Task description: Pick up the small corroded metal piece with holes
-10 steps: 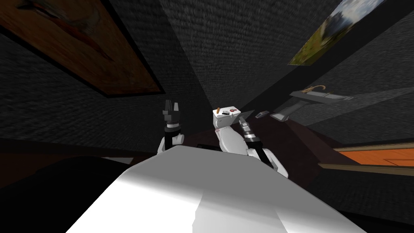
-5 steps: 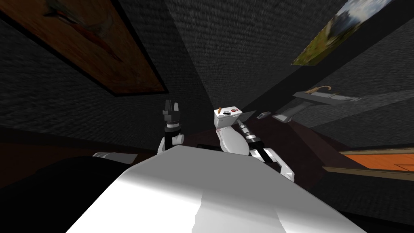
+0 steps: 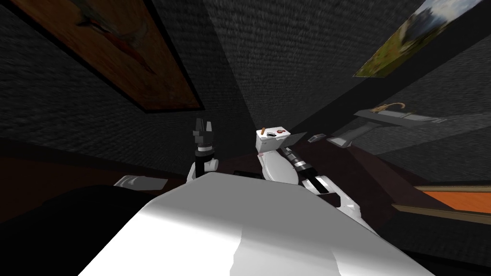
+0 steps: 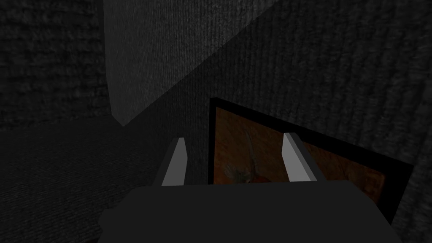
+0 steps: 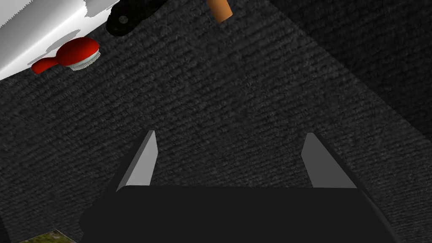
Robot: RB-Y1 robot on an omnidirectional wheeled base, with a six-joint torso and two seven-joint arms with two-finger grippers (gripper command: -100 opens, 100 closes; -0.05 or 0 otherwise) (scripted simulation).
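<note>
Target location: the small dark piece [image 5: 130, 14], with one round hole showing near its end, lies on the flat top of the white toilet tank [image 3: 264, 143]. It sits between a red brush [image 5: 71, 52] and a short orange-brown cylinder [image 5: 220, 9], apart from both. In the head view, the cylinder lies toward the robot's left end of the tank top and the brush toward the right end.

Right arm: extended forward alongside the toilet bowl [image 3: 275, 167], with the right gripper [image 5: 230, 133] at the right side of the tank. Its two fingers are spread wide with nothing between them, and they hold nothing. They point at a dark grey textured wall [image 5: 253, 84]. The three items on the tank top lie ahead of the fingertips and off to one side, well apart from both blades. The dark piece is not touched.

Left arm: raised upright to the left of the toilet, with the left gripper [image 3: 203, 122] pointing upward. Its fingers are likewise spread apart and grip nothing.
</note>
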